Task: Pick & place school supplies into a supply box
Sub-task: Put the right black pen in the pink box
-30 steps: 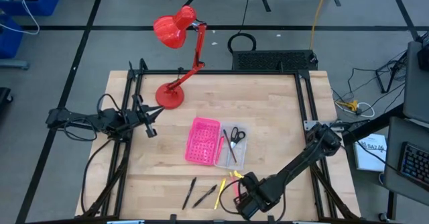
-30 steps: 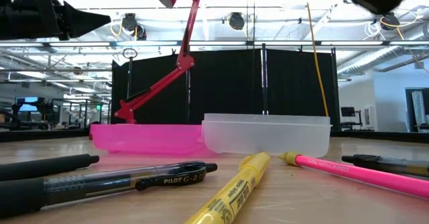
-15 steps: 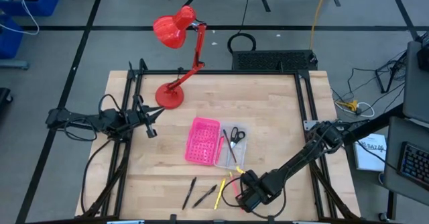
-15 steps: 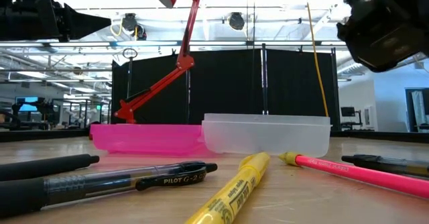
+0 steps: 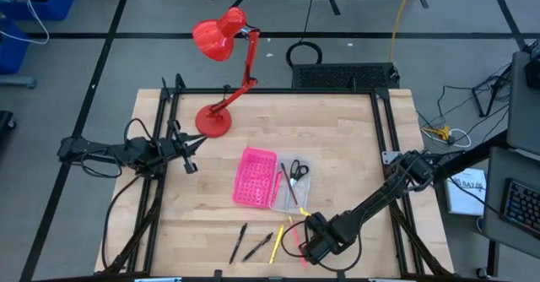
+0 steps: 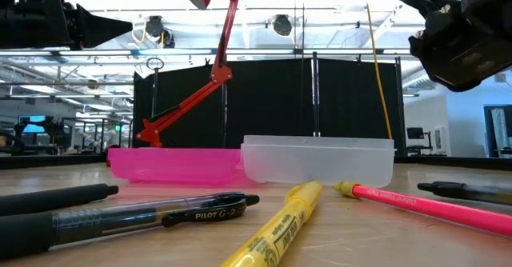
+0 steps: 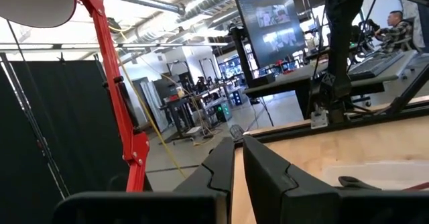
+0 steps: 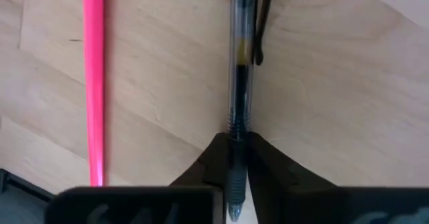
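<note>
Two arms: I see my right gripper (image 5: 314,246) low at the table's near edge; my left gripper (image 5: 191,165) waits near the lamp (image 5: 221,39).
Right jaws: clenched on a clear pen (image 8: 240,83).
Left jaws: slightly open, holding nothing.
Supply box (image 5: 272,179): mid-table, scissors (image 5: 297,171) inside.

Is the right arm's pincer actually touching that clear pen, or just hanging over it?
Touching. The right wrist view shows the right pincer with both dark fingers pressed against the sides of the clear pen, no gap showing.
</note>
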Robot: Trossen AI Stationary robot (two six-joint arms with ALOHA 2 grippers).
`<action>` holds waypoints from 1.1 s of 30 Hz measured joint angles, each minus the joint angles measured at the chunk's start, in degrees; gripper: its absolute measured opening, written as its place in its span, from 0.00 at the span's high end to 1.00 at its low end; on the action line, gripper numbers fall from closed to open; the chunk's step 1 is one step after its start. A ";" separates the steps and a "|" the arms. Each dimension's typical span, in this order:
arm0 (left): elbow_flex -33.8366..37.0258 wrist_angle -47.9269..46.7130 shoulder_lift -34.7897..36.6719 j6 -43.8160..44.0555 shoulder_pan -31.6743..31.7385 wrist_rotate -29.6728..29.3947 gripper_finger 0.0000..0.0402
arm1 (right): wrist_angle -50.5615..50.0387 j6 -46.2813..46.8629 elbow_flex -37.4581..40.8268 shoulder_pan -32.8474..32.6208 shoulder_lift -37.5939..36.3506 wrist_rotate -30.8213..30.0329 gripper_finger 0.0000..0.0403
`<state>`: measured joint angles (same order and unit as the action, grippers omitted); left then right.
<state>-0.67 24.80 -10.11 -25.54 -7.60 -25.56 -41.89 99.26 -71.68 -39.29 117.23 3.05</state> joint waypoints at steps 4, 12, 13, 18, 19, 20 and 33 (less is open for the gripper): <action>0.00 0.00 0.00 0.02 0.02 0.00 0.90 | -0.34 -0.97 0.00 0.00 0.00 -0.10 0.94; 0.00 -0.19 0.01 0.15 0.00 0.00 0.90 | 4.93 -2.39 0.66 0.06 -2.44 -4.98 0.94; 0.00 -0.30 0.00 0.20 0.01 0.00 0.90 | 5.89 -2.56 0.66 0.22 -3.55 -5.46 0.94; 0.00 -1.11 0.00 1.00 0.00 0.00 0.90 | 6.58 -2.68 0.94 0.28 -8.96 -11.35 0.94; 0.00 -1.18 0.00 1.29 0.00 0.02 0.90 | 6.24 -2.70 1.04 0.14 -9.89 -12.78 0.94; 0.00 -1.15 0.00 1.77 0.00 0.02 0.90 | 6.59 -2.54 1.03 0.12 -10.75 -13.53 0.94; 0.00 -1.11 0.01 2.03 0.00 0.02 0.90 | 7.54 -0.15 0.79 1.39 -16.74 -13.51 0.93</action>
<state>-0.67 23.68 -10.10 -23.51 -7.60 -25.54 -34.35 99.11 -70.89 -37.90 100.49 -10.46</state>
